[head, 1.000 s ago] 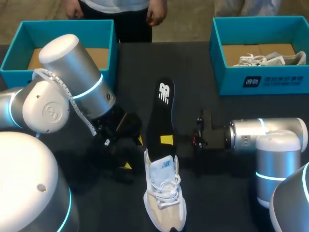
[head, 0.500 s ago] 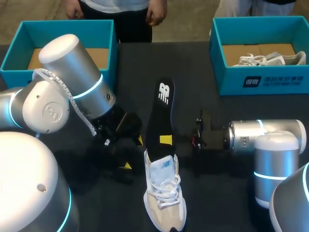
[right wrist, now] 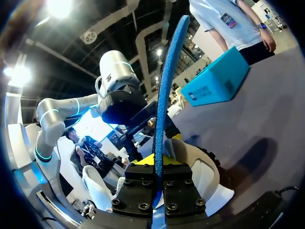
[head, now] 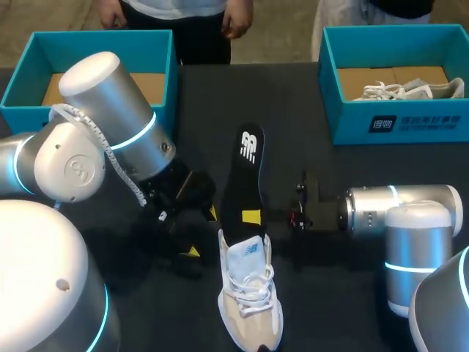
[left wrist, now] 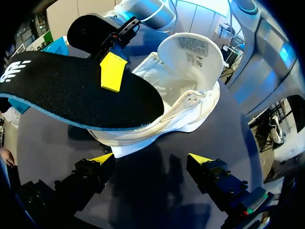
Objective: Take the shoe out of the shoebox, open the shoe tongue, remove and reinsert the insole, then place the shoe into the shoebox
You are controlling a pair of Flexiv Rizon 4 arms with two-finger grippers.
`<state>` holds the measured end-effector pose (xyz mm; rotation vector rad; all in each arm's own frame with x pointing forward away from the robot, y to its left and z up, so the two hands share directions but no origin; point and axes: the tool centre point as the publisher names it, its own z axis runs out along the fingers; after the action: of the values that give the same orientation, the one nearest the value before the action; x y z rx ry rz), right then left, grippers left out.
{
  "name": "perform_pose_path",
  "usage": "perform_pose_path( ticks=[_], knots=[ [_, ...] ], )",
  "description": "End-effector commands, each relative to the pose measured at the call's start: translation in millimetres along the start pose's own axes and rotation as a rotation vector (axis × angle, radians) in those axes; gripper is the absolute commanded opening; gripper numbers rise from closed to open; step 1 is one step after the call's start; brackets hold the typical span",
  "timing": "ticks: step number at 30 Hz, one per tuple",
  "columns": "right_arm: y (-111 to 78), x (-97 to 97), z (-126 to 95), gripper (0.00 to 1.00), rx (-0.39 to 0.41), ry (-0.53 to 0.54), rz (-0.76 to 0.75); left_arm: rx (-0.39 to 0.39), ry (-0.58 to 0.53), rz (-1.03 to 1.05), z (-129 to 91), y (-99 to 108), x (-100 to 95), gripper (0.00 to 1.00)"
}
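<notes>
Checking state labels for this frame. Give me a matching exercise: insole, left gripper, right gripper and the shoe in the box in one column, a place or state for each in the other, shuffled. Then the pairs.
Things
1. insole
2. left gripper
3. right gripper
4. boxed shoe

Places or states
A. open, nothing between its fingers, beside the white shoe on the table
B. shut on the insole's edge
C. lying in the teal shoebox at the table's far right
D. black, one end in the white shoe, the rest sticking out

Pairs: 1-D, 2-A, 3-B, 4-C
</notes>
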<state>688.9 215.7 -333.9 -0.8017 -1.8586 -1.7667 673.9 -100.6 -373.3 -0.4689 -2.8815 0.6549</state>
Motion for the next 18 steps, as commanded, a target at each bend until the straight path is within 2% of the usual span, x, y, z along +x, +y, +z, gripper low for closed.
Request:
perform_pose_path(
  ticks=[1,18],
  knots=[
    [-5.3,0.4,1,0.0,0.004,0.003,0.006,-0.004,-0.003,-0.001,0,-1,1.1,1.0],
    [-24.5,-2.7,2,0.0,0.042,0.04,0.07,-0.004,-0.003,-0.001,0,-1,1.1,1.0]
  ],
)
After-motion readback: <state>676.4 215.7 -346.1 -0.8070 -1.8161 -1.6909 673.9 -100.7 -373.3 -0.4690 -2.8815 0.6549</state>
